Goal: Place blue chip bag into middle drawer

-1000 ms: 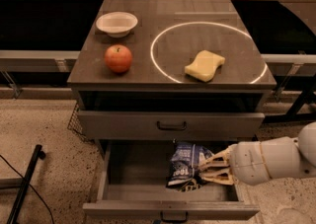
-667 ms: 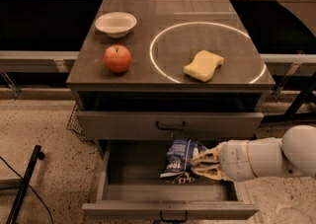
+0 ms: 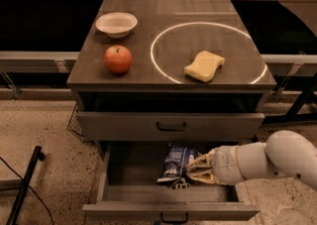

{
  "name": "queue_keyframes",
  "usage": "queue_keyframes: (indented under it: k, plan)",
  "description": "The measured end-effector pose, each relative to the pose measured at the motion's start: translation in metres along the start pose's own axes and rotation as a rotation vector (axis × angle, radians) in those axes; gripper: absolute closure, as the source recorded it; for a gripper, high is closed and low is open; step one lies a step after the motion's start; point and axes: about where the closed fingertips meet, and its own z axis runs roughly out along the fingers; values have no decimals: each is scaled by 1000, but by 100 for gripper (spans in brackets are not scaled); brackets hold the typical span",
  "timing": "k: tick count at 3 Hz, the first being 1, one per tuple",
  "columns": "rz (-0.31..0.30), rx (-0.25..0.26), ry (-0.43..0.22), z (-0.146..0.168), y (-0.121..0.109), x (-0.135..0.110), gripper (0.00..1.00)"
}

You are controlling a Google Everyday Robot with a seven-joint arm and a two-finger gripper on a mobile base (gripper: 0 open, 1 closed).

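Below the cabinet top [image 3: 148,13], the middle drawer [image 3: 130,168] stands open.
The gripper [image 3: 197,172], reaching from the right, clamps the upright blue chip bag [image 3: 174,162] by its right edge.

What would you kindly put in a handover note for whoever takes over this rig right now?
Gripper: reaching into the open middle drawer from the right, against the blue chip bag; whether it holds the bag cannot be told.
Bag: inside the drawer, toward the back, tilted.
Done: drawer pulled out, bag brought inside it.
Left: make sure the bag is let go and lies on the drawer floor, then draw the arm out.
Apple, bowl and yellow sponge on the cabinet top are not part of the job.
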Motion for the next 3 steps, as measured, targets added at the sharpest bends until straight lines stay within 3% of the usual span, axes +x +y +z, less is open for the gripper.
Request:
queue_keyframes:
  k: [1, 2, 3]
  plan:
    - [9, -117, -29, 49, 25, 20, 100]
    - [32, -156, -34, 80, 40, 35, 100]
    - [29, -163, -52, 83, 42, 35, 100]
